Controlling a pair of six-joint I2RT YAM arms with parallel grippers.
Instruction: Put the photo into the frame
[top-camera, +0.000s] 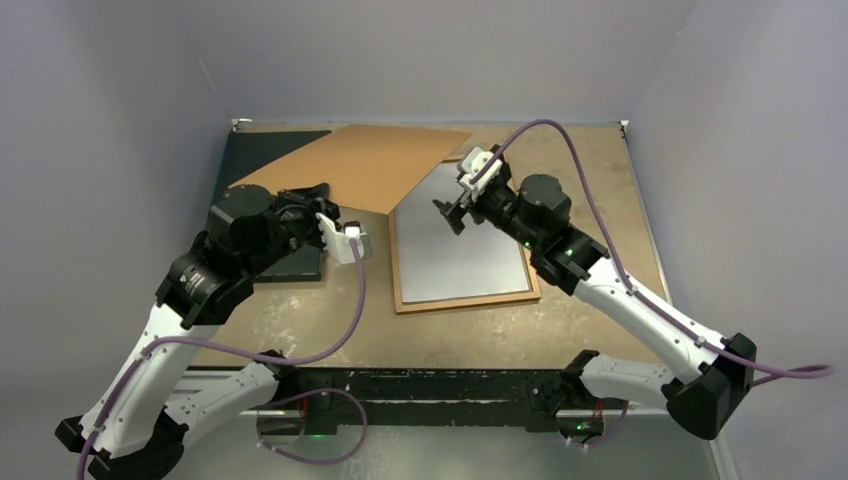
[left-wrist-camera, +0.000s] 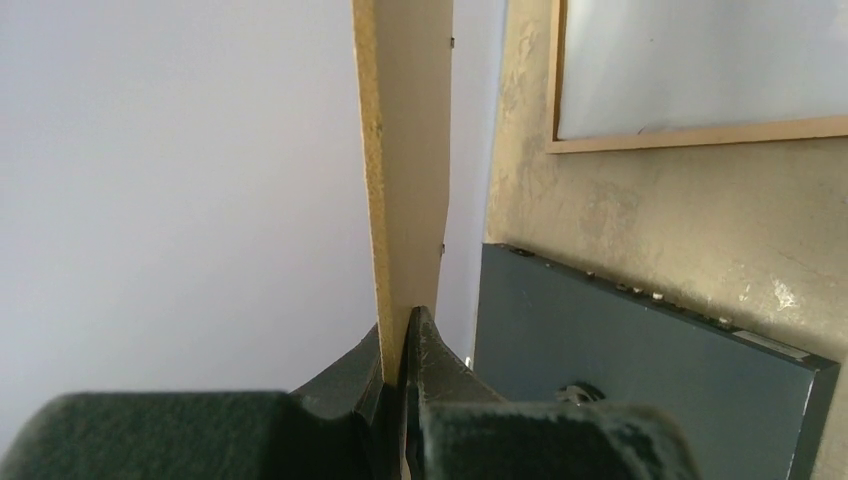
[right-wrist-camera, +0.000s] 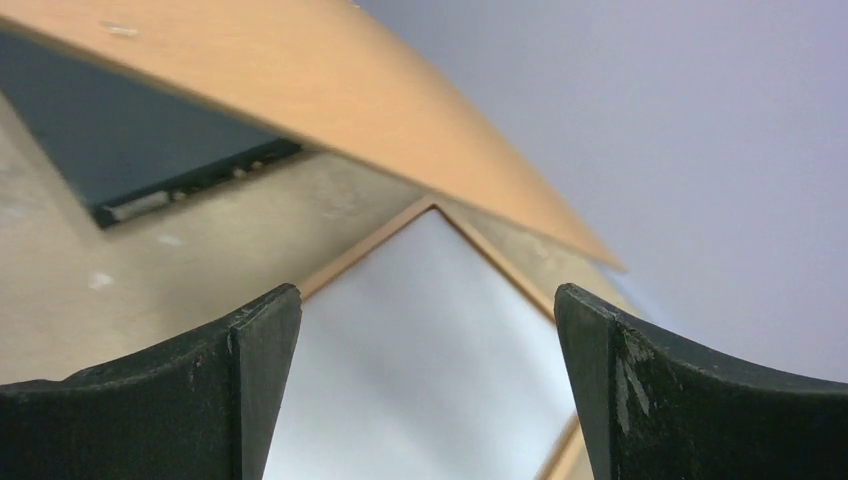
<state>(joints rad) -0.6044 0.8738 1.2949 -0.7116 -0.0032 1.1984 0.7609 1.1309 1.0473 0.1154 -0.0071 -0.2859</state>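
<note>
Clamping an edge of the brown backing board (top-camera: 360, 160), the left gripper (left-wrist-camera: 405, 335) holds it tilted above the table (top-camera: 590, 180) and the dark mat (top-camera: 295, 262). The right gripper (right-wrist-camera: 425, 295) hangs, jaws wide apart, over the frame (top-camera: 465, 298), which lies flat right of centre. A pale surface fills the frame; whether that is the photo, I cannot tell.

One wooden frame (top-camera: 470, 299) mid-table, one brown board (top-camera: 360, 165) at eleven o'clock of it, one dark mat (top-camera: 262, 150) at ten, two robot arms: left arm (top-camera: 200, 280), right arm (top-camera: 640, 300)
</note>
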